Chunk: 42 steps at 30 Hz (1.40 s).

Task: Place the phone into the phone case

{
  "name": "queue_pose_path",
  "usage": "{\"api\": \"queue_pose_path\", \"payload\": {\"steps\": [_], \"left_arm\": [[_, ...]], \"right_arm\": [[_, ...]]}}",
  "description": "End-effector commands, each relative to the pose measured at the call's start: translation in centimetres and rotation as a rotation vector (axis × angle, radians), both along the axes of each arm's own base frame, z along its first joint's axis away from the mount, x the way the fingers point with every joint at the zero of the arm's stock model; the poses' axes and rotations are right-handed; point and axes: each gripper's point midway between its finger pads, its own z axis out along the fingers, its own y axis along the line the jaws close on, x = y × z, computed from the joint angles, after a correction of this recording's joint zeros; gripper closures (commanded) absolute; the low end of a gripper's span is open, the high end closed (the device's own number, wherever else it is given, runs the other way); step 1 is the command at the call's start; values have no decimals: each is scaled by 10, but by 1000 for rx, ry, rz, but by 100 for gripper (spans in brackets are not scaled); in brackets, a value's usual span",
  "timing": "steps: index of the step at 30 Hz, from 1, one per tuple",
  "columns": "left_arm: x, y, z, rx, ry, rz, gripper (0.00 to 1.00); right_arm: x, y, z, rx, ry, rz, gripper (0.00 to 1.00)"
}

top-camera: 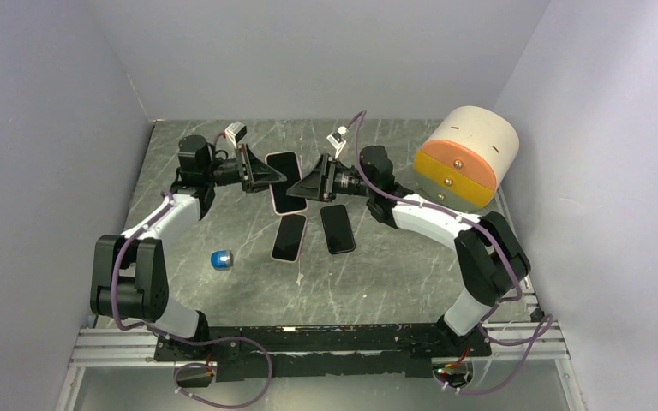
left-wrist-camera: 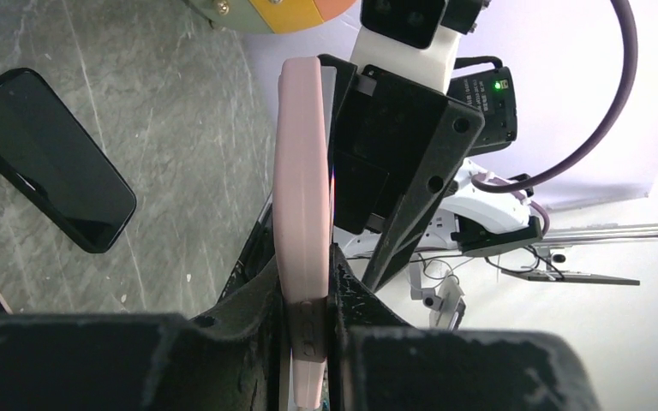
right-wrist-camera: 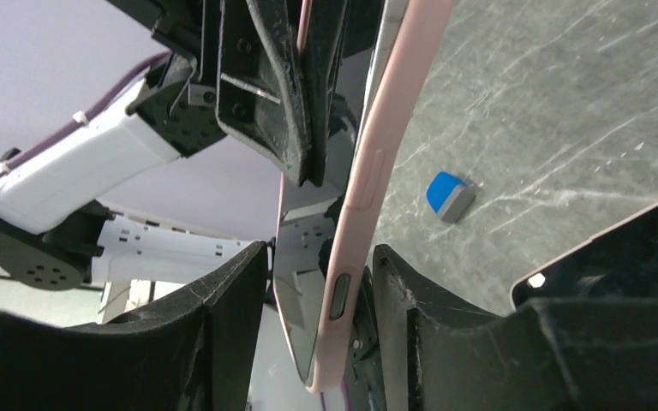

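Note:
A phone [top-camera: 284,167] sits inside a pink case, held off the table between my two grippers. In the left wrist view my left gripper [left-wrist-camera: 308,265] is shut on the edge of the pink case [left-wrist-camera: 302,171], seen edge-on. In the right wrist view my right gripper [right-wrist-camera: 319,274] straddles the other end of the pink case [right-wrist-camera: 385,145], with small gaps on both sides. The glossy phone screen [right-wrist-camera: 300,291] faces the left finger. In the top view the left gripper [top-camera: 274,175] and the right gripper [top-camera: 302,190] meet at the phone.
Two more phones lie on the marble table: one pink-rimmed [top-camera: 290,237] and one black [top-camera: 337,229], which also shows in the left wrist view [left-wrist-camera: 47,158]. A small blue object [top-camera: 221,259] lies front left. A beige, orange and yellow cylinder [top-camera: 467,157] stands back right.

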Motion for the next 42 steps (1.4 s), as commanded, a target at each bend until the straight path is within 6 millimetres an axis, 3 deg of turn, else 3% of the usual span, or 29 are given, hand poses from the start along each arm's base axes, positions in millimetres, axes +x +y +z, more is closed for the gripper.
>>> {"api": "queue_pose_path", "payload": {"steps": [1, 9, 12, 16, 20, 22, 25, 26, 28, 30, 32, 34, 36, 42], "left_arm": [[-7, -2, 27, 12, -164, -5, 98], [-6, 2, 27, 71, -270, 45, 98], [-5, 3, 25, 96, -285, 55, 97], [-2, 8, 11, 185, -304, 74, 98], [-4, 13, 4, 248, -309, 85, 97], [-6, 12, 8, 239, -313, 78, 97], [-10, 8, 17, 189, -307, 59, 97], [-12, 7, 20, 169, -304, 49, 97], [-16, 6, 24, 146, -299, 39, 97], [-20, 5, 26, 139, -291, 19, 97], [-24, 5, 27, 133, -287, -4, 98], [-29, 4, 29, 121, -288, -25, 98], [-33, 3, 30, 106, -290, -47, 98], [-47, -4, 32, 65, -308, -129, 97]], "right_arm": [[-25, -6, 10, 9, -49, 86, 48], [-35, -13, 5, 24, 23, 103, 59], [-38, -14, 9, 54, 45, 104, 71], [-34, -15, 9, 47, 103, 72, 97], [-29, -16, 10, 38, 144, 40, 100], [-29, -16, 11, 35, 144, 34, 94], [-28, -18, 12, 30, 117, 19, 70], [-28, -19, 12, 25, 109, 12, 71], [-26, -20, 11, 12, 84, 0, 90], [-27, -21, 12, 4, 66, -3, 96], [-28, -23, 15, 1, 40, -4, 85], [-26, -25, 19, -12, 4, -19, 62], [-23, -29, 24, -21, -29, -46, 47], [-11, -41, 38, 25, -57, -70, 34]]}}
